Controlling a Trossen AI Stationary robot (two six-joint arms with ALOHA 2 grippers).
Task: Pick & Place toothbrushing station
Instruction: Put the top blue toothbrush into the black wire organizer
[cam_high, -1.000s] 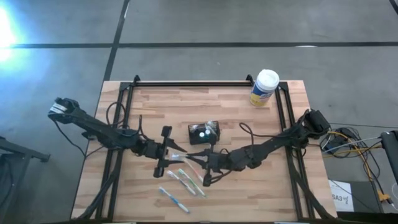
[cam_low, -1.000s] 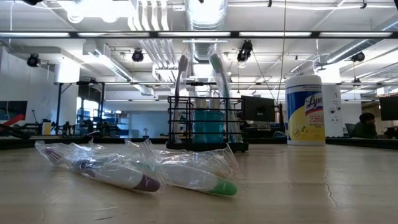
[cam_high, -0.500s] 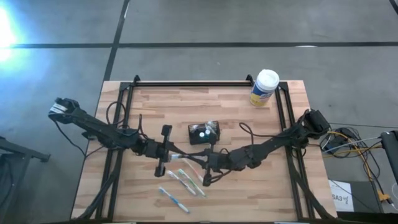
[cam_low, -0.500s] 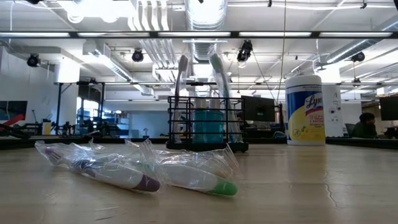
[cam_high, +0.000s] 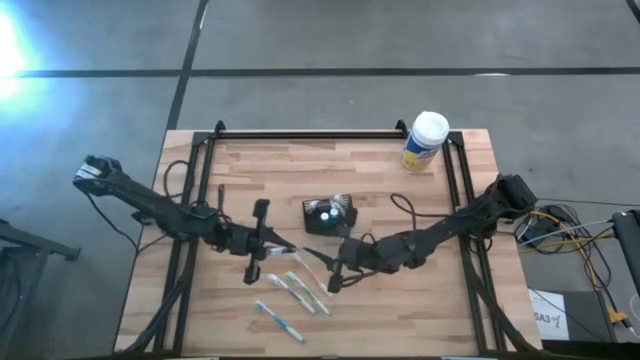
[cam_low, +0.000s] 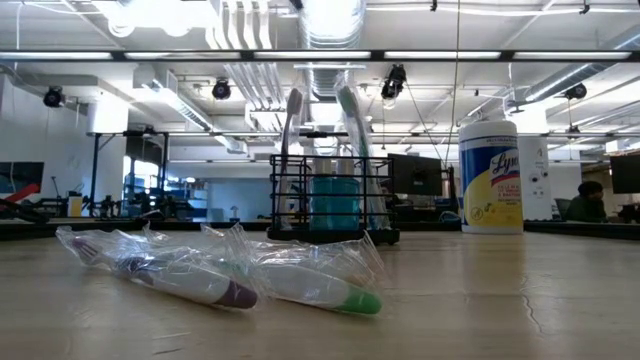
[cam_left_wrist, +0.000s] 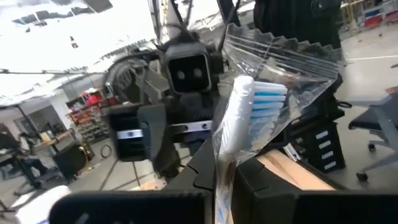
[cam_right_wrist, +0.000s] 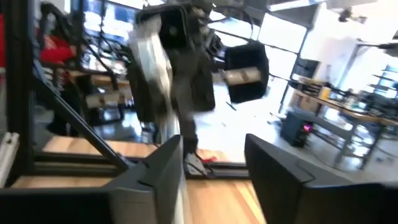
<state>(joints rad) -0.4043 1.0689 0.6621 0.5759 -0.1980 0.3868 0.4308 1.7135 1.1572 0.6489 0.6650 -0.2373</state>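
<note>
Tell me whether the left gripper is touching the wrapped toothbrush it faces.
Touching. The left wrist view shows the wrapped toothbrush rising from between the left gripper jaws, its handle pinched where they meet.

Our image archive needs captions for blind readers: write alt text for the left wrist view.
A wrapped toothbrush with a white head and blue bristles, in clear crinkled plastic, stands clamped in the left gripper, filling the middle of the picture. Behind it the other arm's wrist faces the camera, with a workshop room beyond.
</note>
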